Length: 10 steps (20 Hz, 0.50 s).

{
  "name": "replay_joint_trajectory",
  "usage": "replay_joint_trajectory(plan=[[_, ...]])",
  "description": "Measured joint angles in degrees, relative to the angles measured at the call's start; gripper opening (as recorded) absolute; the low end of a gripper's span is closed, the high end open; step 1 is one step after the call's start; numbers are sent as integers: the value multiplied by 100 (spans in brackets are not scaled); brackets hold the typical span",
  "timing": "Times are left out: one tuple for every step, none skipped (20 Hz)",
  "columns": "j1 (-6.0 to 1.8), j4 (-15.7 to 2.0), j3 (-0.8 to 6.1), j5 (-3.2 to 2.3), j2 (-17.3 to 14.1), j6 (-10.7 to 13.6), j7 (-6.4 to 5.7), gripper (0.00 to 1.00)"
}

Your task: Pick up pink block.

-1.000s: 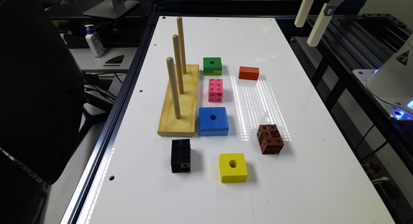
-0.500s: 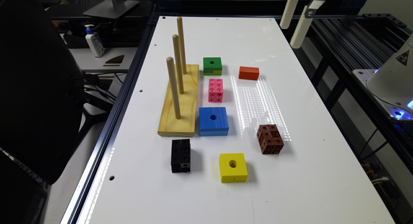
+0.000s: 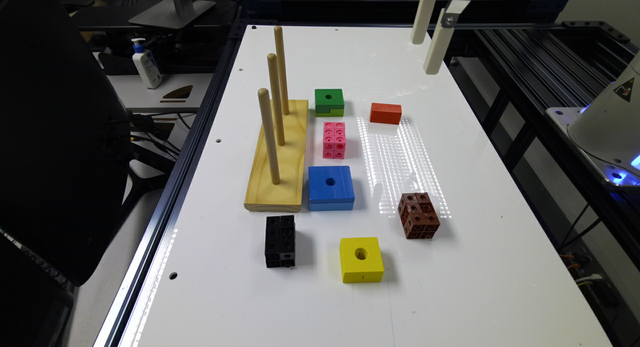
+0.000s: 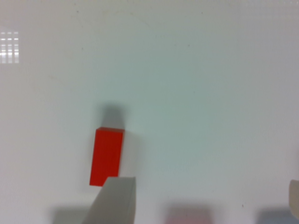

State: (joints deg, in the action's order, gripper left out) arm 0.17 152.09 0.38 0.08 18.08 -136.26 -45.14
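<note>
The pink block (image 3: pixel 334 140), a small oblong of snap-together cubes, lies on the white table (image 3: pixel 500 267) between the green block (image 3: pixel 329 101) and the blue block (image 3: pixel 330 187). High above the table's far right part hangs my gripper (image 3: pixel 424 57), well apart from the pink block. In the wrist view the gripper (image 4: pixel 205 205) is open, its fingers (image 4: pixel 117 200) spread wide with nothing between them. A red block (image 4: pixel 106 156) lies beneath, close to one finger.
A wooden base with three upright pegs (image 3: pixel 277 152) stands at the exterior view's left of the blocks. A red block (image 3: pixel 385 113), brown cube (image 3: pixel 419 215), yellow block (image 3: pixel 361 259) and black block (image 3: pixel 280 240) also lie on the table. Table edges border dark framing.
My gripper has moved steadily toward the exterior view's left, in over the table's far part. None of the blocks has moved.
</note>
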Motion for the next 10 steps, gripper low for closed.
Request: replay_joint_trajectory(plan=[[2, -42, 4, 1, -47, 0, -1, 100], [2, -79, 9, 1, -89, 0, -2, 100], [2, -122, 15, 2, -135, 0, -4, 100], [2, -162, 20, 2, -172, 0, -5, 100], [2, -203, 26, 3, -212, 0, -7, 100], [2, -247, 30, 3, -257, 0, -9, 100], [2, -271, 31, 3, -284, 0, -9, 100], [2, -302, 33, 3, -319, 0, -9, 100], [1, -321, 33, 3, -341, 0, -9, 100], [1, -350, 33, 3, -367, 0, -9, 100]])
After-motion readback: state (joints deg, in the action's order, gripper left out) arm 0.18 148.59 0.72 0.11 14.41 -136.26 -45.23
